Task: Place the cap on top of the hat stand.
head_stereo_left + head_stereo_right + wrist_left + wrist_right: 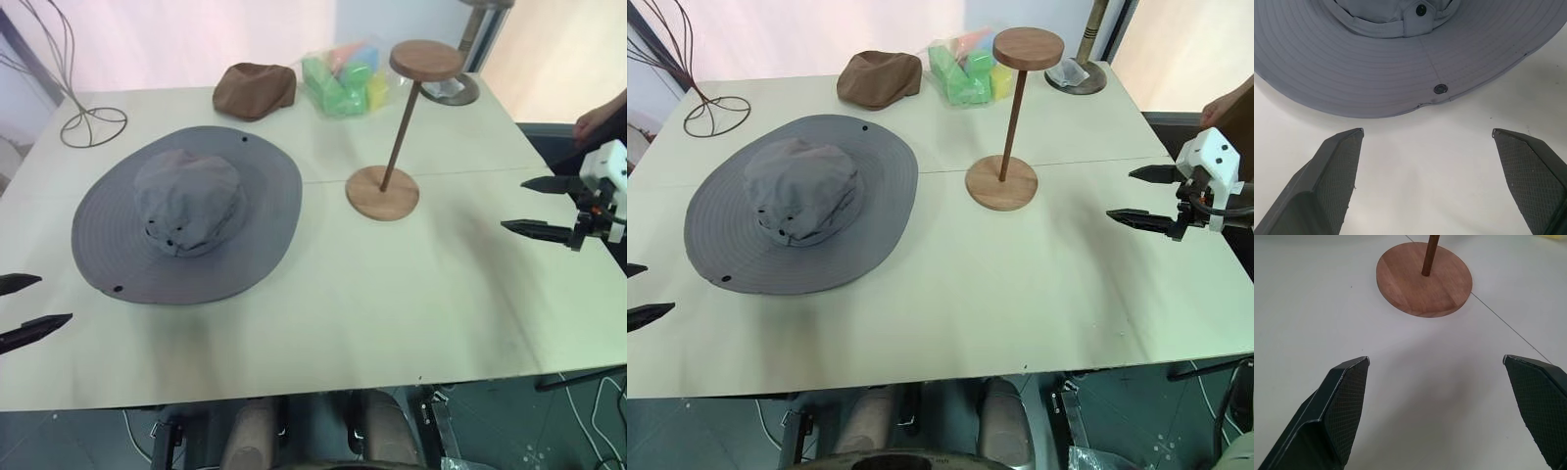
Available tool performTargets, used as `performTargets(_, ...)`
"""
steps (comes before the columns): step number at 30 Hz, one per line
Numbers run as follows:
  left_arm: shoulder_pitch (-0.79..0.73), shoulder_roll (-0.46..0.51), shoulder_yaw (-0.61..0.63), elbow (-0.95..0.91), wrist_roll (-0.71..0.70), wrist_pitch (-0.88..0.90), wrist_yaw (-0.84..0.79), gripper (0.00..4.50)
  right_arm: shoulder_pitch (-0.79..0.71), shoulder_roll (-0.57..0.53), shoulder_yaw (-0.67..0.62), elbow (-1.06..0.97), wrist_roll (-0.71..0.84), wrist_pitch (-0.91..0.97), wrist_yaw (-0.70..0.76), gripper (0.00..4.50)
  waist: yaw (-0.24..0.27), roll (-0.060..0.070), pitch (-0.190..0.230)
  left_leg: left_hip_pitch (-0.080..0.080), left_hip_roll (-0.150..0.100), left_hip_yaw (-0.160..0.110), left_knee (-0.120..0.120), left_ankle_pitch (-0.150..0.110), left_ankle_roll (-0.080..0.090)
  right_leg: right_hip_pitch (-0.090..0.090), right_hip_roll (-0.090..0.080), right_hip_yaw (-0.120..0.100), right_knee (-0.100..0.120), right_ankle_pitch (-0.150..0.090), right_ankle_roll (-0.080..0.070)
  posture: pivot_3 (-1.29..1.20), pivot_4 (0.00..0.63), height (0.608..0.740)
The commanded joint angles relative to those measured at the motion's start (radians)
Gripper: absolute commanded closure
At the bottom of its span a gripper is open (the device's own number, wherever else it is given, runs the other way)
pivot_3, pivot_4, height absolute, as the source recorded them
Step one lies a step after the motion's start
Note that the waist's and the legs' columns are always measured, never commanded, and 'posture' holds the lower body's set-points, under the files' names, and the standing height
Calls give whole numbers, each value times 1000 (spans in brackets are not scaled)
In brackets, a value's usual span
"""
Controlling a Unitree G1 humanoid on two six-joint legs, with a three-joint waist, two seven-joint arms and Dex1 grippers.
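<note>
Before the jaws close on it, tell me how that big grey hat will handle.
The cap is probably floppy: its wide brim lies flat on the table and its crown is dented. It looks like thin fabric, so likely light. Lifted by one edge, the brim would probably droop, not hold shape.

Two hats lie on the worktop (411,323): one wide grey sun hat (186,215) and one small brown cap (255,90). Three stands are up there: one wooden stand (392,147), one thin wire stand (73,93) and one metal-based stand (456,90). One bag of coloured blocks (343,78) sits at the back.
</note>
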State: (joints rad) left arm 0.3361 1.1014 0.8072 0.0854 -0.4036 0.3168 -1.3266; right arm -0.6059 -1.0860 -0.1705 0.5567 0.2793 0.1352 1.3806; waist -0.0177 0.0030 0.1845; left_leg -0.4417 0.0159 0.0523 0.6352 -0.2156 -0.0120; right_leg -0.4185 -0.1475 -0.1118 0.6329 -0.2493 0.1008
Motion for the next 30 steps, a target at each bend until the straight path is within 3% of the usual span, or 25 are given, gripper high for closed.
performTargets(1,-1,14,37,-20,8,-20,-2,75,-29,-5,-22,2,7,-17,-9,0,1,0,0,0,0,0,0,0,0,0,0,0,0,0,0,0,150,740)
performTargets(10,-61,25,3,-16,31,-1,65,75,-34,-5,-20,-6,13,3,-19,0,0,0,0,0,0,0,1,0,0,1,0,0,1,0,0,0,150,740)
performTargets(15,-164,53,-68,-58,-8,5,37,75,-62,-17,-8,-80,60,106,57,0,3,0,0,0,0,0,3,0,0,2,0,0,2,0,0,0,150,740)
performTargets(21,-262,66,-190,-147,18,-126,6,75,-60,-43,-11,-322,180,331,131,0,3,0,0,0,1,-1,4,0,0,2,1,0,2,0,0,0,150,740)
performTargets(26,-230,106,-244,-179,82,-335,-118,75,-26,-59,-39,-491,263,455,123,0,2,0,0,0,1,-1,4,0,0,2,2,0,2,0,0,0,150,740)
performTargets(30,-246,94,-300,-164,173,-546,-95,75,19,-88,-59,-577,304,509,123,0,7,0,0,0,1,-1,4,0,0,1,2,0,2,1,-1,0,150,740)
